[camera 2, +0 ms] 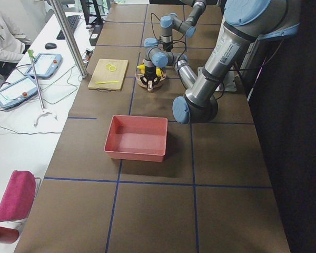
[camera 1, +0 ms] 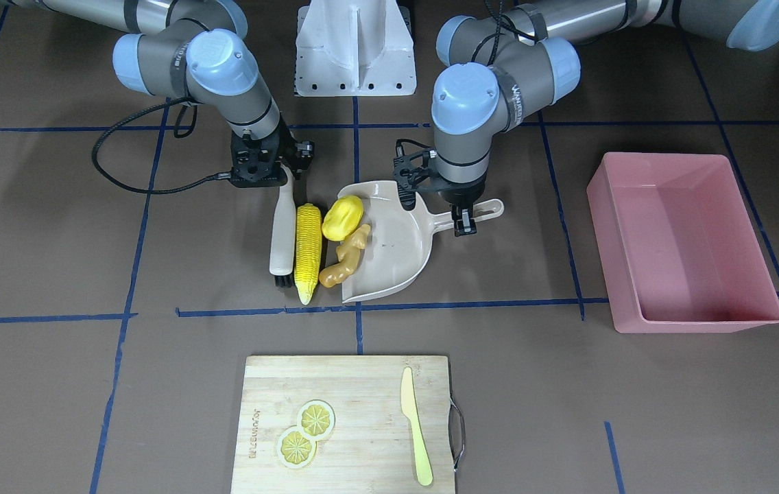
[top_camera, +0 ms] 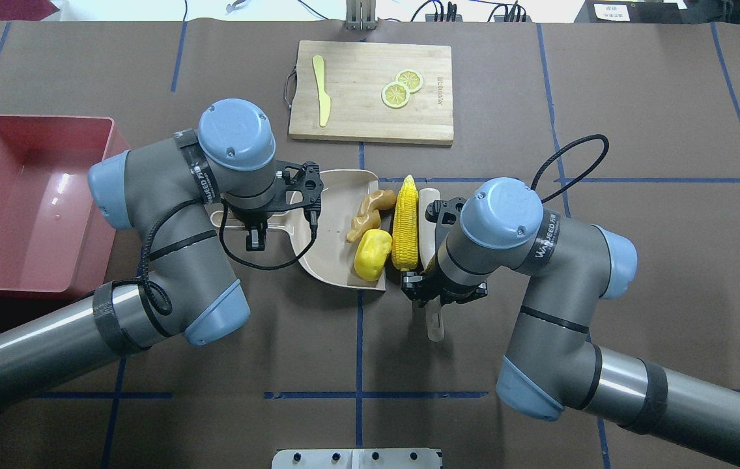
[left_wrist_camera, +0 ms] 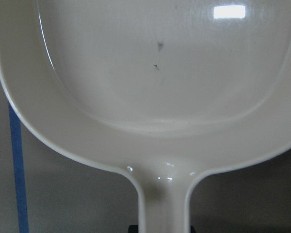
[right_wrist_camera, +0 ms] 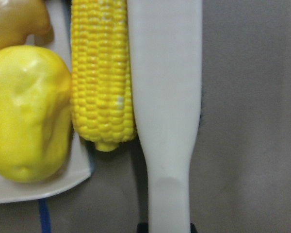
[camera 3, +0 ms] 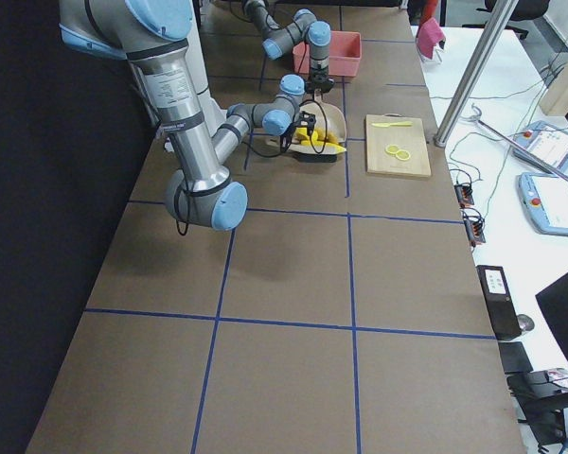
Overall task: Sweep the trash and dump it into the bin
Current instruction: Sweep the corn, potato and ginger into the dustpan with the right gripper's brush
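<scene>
Front view first: the right gripper (camera 1: 284,171) is clamped on the top of a white-handled brush with black bristles (camera 1: 282,233), which is laid flat against the long yellow toy corn cob (camera 1: 308,250). Past the corn, the rounded yellow lump (camera 1: 342,217) rides on the lip of the beige plastic dustpan (camera 1: 400,240). The knobbly tan-orange ginger-like piece (camera 1: 345,259) lies half across that lip. The left gripper (camera 1: 463,221) pinches the dustpan's handle. Well off to the side, the large pink plastic bin (camera 1: 698,261) has nothing in it. Nearer the camera, a bamboo cutting board (camera 1: 362,391) carries two lemon slices (camera 1: 315,418) and a yellow-green knife (camera 1: 415,425). A word is burnt into the board, too small to read for sure.

Overhead now: brush, corn, then pan mouth in a row. The corn lies on the brown table (top_camera: 604,98), right at the pan's edge. White lettering runs along a band on the right arm, and I can't make it out.

Left side view: the bin (camera 2: 137,138) sits nearest, bare inside. Right side view: everything is far and small.

Left wrist camera: the pan's bowl (left_wrist_camera: 155,73) is bare, with its handle running down between the jaws. Right wrist camera: the brush handle (right_wrist_camera: 167,97) presses along the corn (right_wrist_camera: 102,73), and the lump (right_wrist_camera: 29,111) sits on the pan's corner.

My read: the sweep is partway. One piece is aboard, one is half on and the corn is not yet in; the lift and dump are all ahead.
</scene>
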